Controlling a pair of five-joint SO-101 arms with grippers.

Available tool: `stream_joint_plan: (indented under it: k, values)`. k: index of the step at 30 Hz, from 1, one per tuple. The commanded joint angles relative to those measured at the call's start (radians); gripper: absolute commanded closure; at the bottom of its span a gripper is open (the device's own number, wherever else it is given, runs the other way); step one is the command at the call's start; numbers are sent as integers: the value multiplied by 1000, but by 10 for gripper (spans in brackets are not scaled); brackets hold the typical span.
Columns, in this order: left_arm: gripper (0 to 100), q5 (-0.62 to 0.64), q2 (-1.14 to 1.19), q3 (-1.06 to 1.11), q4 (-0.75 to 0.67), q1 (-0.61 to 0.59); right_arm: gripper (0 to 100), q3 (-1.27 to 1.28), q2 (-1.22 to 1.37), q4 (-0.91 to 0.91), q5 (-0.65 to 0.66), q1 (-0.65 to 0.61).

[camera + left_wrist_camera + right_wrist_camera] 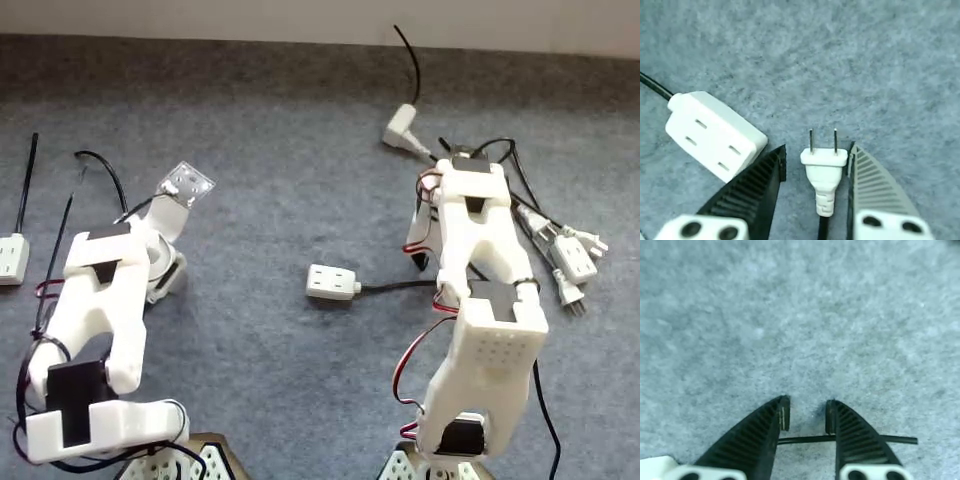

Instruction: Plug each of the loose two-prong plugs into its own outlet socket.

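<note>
In the left wrist view a white two-prong plug point(823, 167) lies on the grey carpet between the fingers of my left gripper point(816, 151). That gripper is open, with a gap on each side of the plug. A white outlet block point(715, 135) with a black cord lies close beside it, apart from the plug. My right gripper point(805, 412) is open low over the carpet, and a thin black cord point(897, 439) runs across under its fingertips. In the high view another white outlet socket point(332, 282) lies mid-table, its cord leading under the right arm point(480, 250).
A third outlet block point(12, 257) sits at the left edge. An angled white plug point(400, 128) with a black cord lies at the back. A tangle of white plugs and cords point(570, 258) lies right of the right arm.
</note>
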Motion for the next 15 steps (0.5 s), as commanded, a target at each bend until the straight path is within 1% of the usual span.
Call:
stream_joint_plan:
  k: [1, 4, 10, 15]
  values:
    - [801, -25, -16, -8, -23, -35, 875, -1, 10, -48, -12, -21]
    - [801, -52, -18, -13, -21, -58, 875, -1, 10, -48, -12, -21]
    - [801, -52, -15, -85, -17, -125, 875, -1, 10, -50, -12, -21]
    - [801, -54, -7, -102, -20, -142, 875, -1, 10, -50, -12, -21]
